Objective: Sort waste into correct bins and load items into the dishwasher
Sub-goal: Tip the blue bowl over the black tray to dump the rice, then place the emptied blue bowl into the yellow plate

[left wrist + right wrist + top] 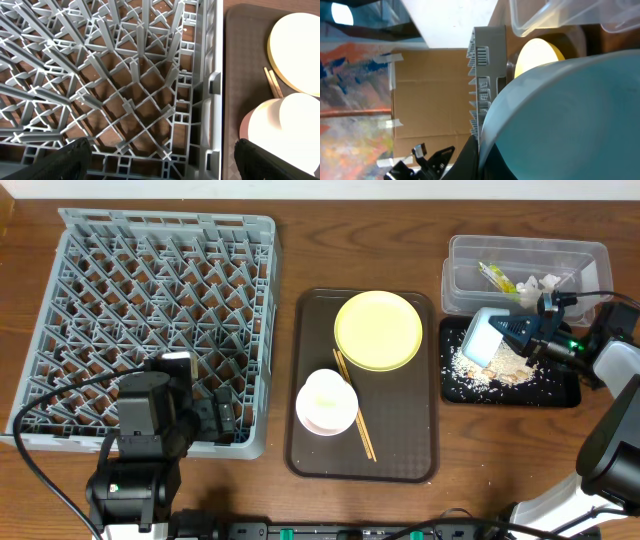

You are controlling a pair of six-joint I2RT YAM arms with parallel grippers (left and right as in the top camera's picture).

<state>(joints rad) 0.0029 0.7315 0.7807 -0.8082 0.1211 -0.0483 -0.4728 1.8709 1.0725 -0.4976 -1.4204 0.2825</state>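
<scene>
My right gripper (512,330) is shut on the rim of the light blue bowl (482,338), holding it tilted on its side over the black tray (566,393), where rice-like scraps (505,367) lie. The bowl fills the lower right of the right wrist view (570,115). The clear tub (470,275) behind holds the green-and-yellow wrapper (493,276) and white paper bits (540,284). The yellow plate (378,330), the white cup in the pink bowl (327,401) and the chopsticks (356,415) sit on the brown tray. My left gripper (160,160) is open over the grey rack's (150,310) front right corner.
The brown serving tray (415,460) lies in the middle between the rack and the bins. The rack (125,90) holds no dishes. Cardboard and the rack's side show in the right wrist view (435,90).
</scene>
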